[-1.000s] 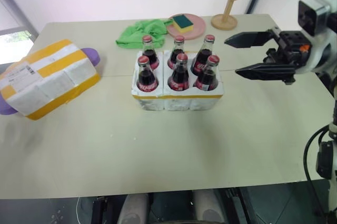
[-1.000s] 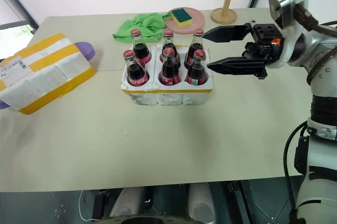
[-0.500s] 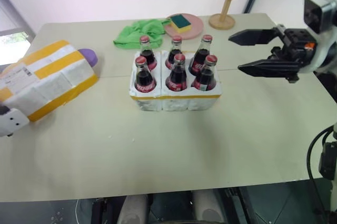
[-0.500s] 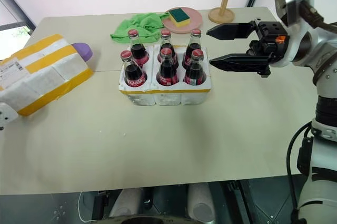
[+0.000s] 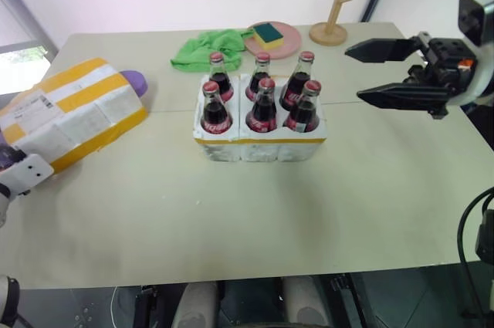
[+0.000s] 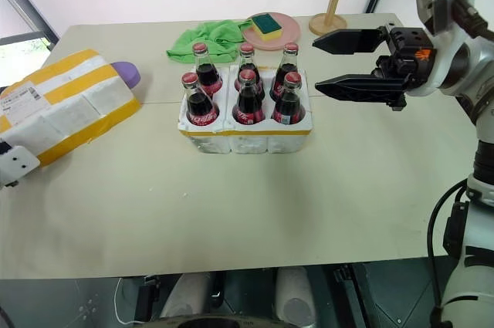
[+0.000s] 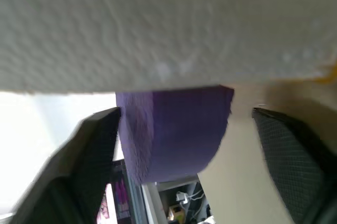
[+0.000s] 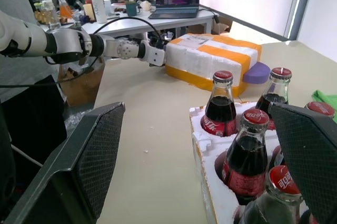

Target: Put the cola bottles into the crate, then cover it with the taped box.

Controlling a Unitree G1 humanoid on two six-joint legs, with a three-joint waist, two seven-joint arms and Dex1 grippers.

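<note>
Reaching: my left hand [image 7: 179, 145] is at the label end of the taped box [image 5: 73, 116], at the worktop's left edge; its white wrist shows just below the box's corner.
Left hand state: both black fingers [image 7: 87, 155] stand apart on either side of a purple object [image 7: 174, 129] that sits under the box's white foam; nothing is pinched between them, and I cannot tell whether they touch the box.
Right hand: my right hand [image 5: 390, 73] hovers in the air to the right of the crate [image 5: 258, 139], fingers spread wide, holding nothing, pointing toward the bottles.
Cola bottles: all six cola bottles [image 5: 262, 106] stand upright in the crate's holes, in two rows of three, red caps up.
Crate place: near the middle of the worktop [image 5: 255, 220], well apart from the taped box.
Taped box place: lying tilted, resting partly on the purple object, uncovered crate to its right.
Behind the crate: a green cloth [image 5: 207, 46], a pink plate [image 5: 282, 41] with a sponge [image 5: 268, 32], and a wooden stand [image 5: 332, 4].
</note>
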